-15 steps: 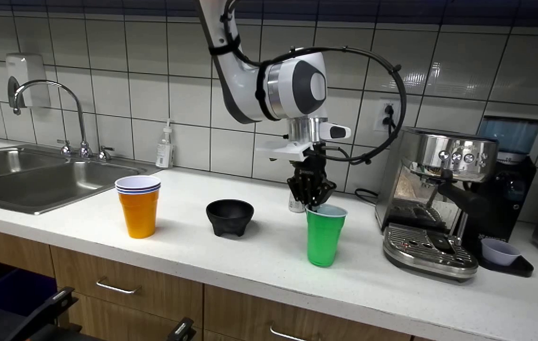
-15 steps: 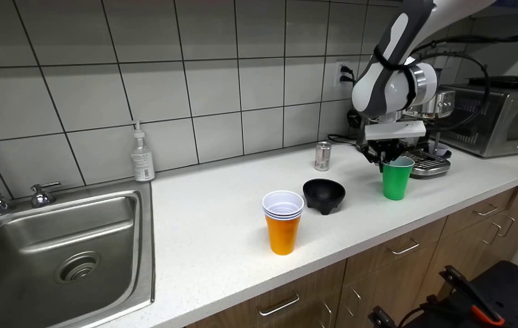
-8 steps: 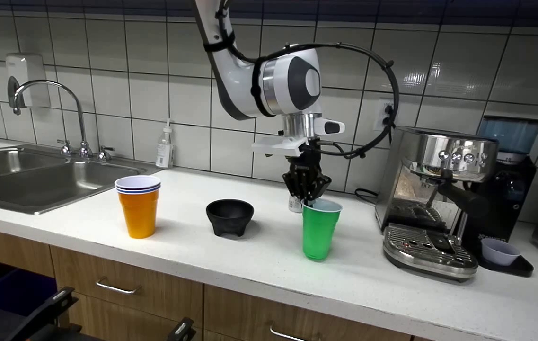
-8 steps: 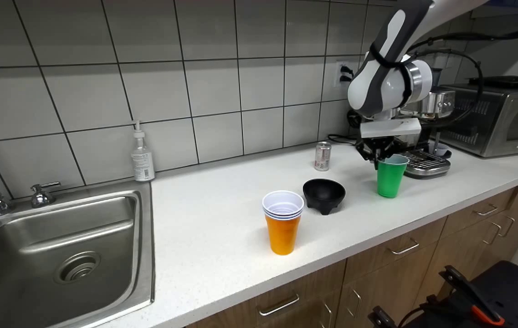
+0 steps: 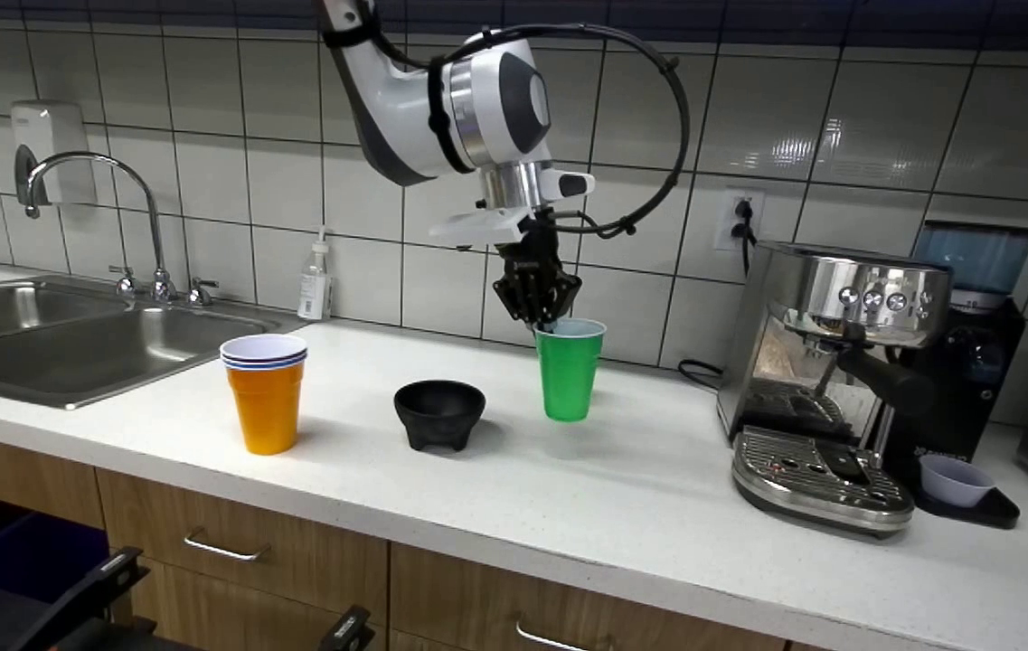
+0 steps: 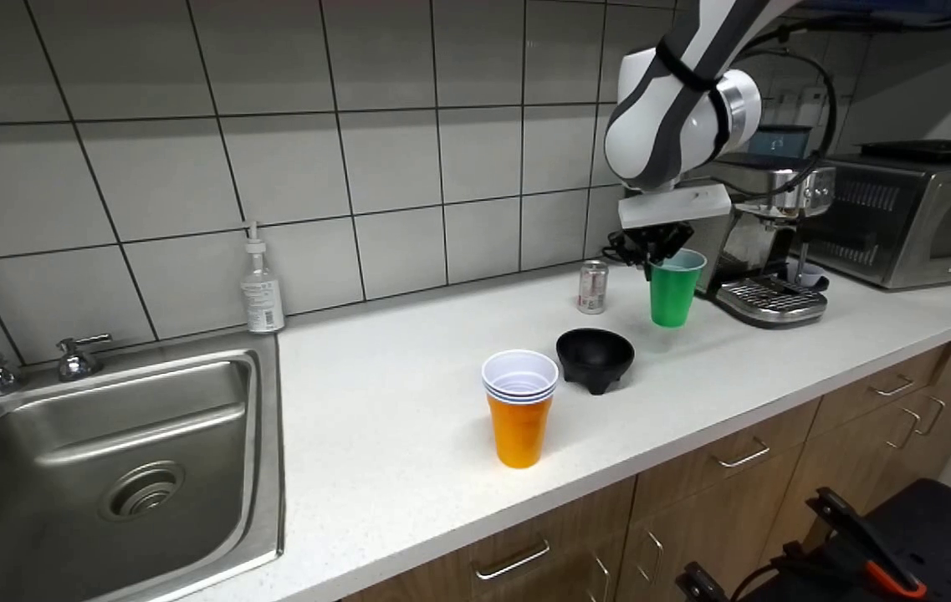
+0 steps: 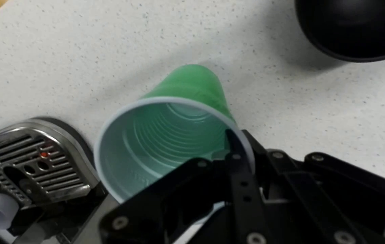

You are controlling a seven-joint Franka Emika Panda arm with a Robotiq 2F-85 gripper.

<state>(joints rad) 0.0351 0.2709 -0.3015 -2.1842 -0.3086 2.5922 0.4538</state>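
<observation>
The black two-fingered gripper has its jaws almost together, pinching one side of a tapered green plastic cup with a pale lining, one finger inside the rim and the other outside. The thin wall allows so narrow a grip, and taking it at one side likely keeps the body from being squeezed and lets it hang close to upright. In both exterior views the cup's base is held above the white speckled countertop, its faint shadow apart below. Nearby, a small silver drinks can stands toward the white tiled wall, and a round black bowl sits on short feet, which probably steady its curved underside. Beyond these, a boxy stainless-steel espresso machine backs onto that wall, perhaps to be within reach of the white power outlet. Farther from the gripper, orange and blue plastic cups with white insides stand nested in one upright stack, a compact way to keep them. Farthest off, a clear pump bottle with a white label stands just beside the rectangular steel sink, presumably for hand-washing.
</observation>
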